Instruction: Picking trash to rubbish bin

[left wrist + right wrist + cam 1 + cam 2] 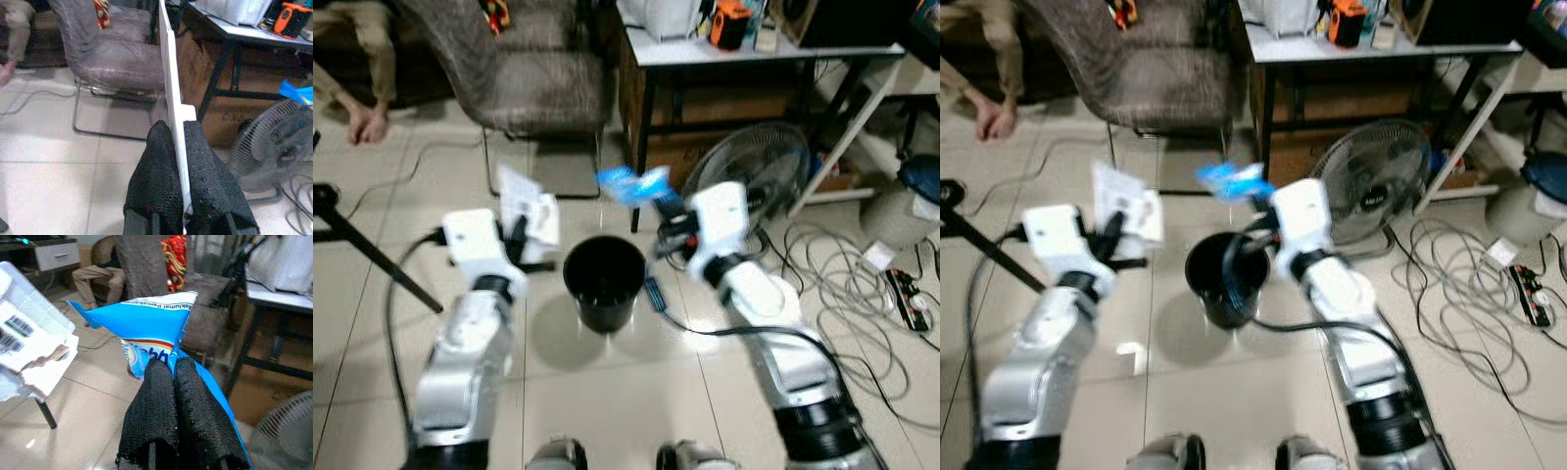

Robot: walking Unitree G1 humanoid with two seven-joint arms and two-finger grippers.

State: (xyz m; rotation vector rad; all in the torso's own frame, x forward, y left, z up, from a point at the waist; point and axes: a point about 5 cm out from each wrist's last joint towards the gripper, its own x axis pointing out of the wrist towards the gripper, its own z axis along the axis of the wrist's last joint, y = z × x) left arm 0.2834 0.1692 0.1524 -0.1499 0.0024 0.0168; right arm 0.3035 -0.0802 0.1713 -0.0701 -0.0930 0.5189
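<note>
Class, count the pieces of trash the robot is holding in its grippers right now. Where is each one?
2. A white torn package is pinched in the left gripper; a blue wrapper is pinched in the right gripper, beside the black bin.

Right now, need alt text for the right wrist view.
The right gripper is shut on a blue snack wrapper with its two black fingers. To one side is a torn white package; behind are a grey chair, a table and part of a fan.
</note>
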